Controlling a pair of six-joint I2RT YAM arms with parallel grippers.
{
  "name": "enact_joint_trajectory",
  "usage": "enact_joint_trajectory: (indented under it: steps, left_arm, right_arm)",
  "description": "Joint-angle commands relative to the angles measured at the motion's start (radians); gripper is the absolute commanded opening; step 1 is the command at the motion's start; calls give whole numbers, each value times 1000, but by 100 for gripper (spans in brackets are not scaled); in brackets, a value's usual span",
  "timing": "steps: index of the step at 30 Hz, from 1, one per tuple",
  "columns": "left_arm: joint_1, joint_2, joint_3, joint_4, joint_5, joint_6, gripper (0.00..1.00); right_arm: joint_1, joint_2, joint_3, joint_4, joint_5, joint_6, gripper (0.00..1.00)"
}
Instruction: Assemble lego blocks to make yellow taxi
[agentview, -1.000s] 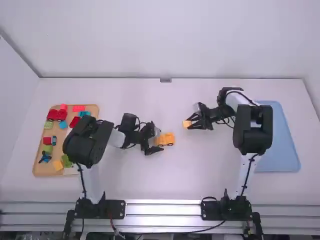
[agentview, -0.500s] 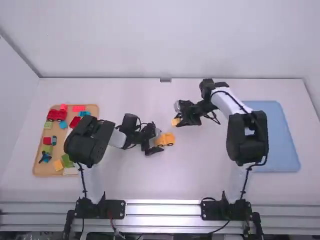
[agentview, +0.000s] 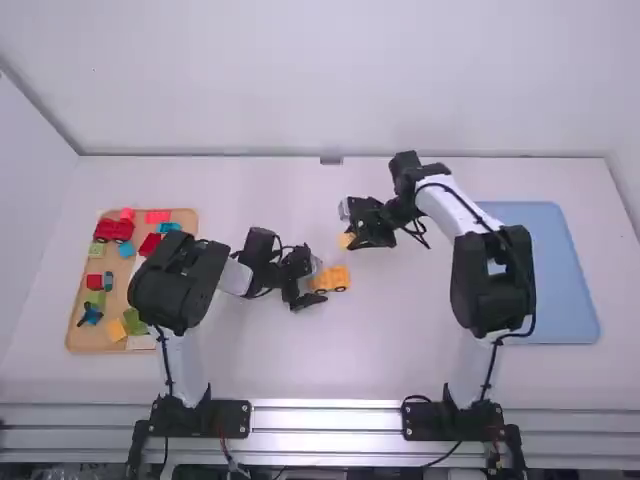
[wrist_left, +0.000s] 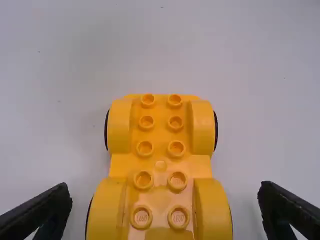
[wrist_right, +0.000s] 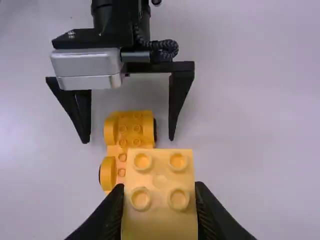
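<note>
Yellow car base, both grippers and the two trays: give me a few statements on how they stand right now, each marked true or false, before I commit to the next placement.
1. The right gripper holds a yellow block. True.
2. The left gripper is closed on the yellow car base. False: its fingers stand open, one on each side of the base.
3. The yellow block is seated on the car base. False: it is in the right gripper, apart from the base.
4. The car base has studs on its upper side. True.
5. The loose coloured blocks lie in the blue tray. False: they are on the wooden tray, on the left arm's side.
</note>
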Motion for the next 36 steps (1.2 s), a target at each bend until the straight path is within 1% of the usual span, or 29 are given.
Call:
enact_joint_trajectory:
  steps: [1, 4, 8, 12, 13, 15, 18, 19, 21, 23, 24, 36]
  left_arm:
    - [-5, 6, -4, 4, 9, 15, 99]
    - [-5, 6, -4, 5, 9, 14, 99]
    - [-5, 6, -4, 6, 9, 14, 99]
    - [-5, 6, -4, 26, 10, 10, 99]
    - [-5, 6, -4, 29, 10, 11, 99]
    - [-5, 6, -4, 31, 10, 11, 99]
    - [-5, 6, -4, 32, 10, 11, 99]
    - [-5, 6, -4, 31, 10, 11, 99]
    - [-5, 6, -4, 32, 13, 11, 99]
    - [-5, 6, -4, 31, 12, 11, 99]
    - [-5, 6, -4, 30, 13, 12, 99]
    - [-5, 6, -2, 17, 21, 16, 99]
  right_arm:
    - [10, -51, 9, -20, -5, 10, 4]
    - [10, -81, 3, -31, 0, 7, 2]
    - [18, -159, -66, 39, 6, 24, 2]
    - [16, -298, -233, 226, 48, 134, 1]
    - [16, -325, -275, 277, 59, 163, 0]
    - [16, -375, -368, 389, 56, 231, 1]
    - [18, -413, -502, 552, 27, 327, 0]
    - [18, -413, -534, 599, 20, 359, 1]
    - [16, -407, -579, 658, -1, 401, 4]
    - [18, -399, -613, 689, -26, 403, 11]
    - [18, -389, -626, 701, -36, 391, 12]
    - [15, -216, -629, 786, -138, 381, 12]
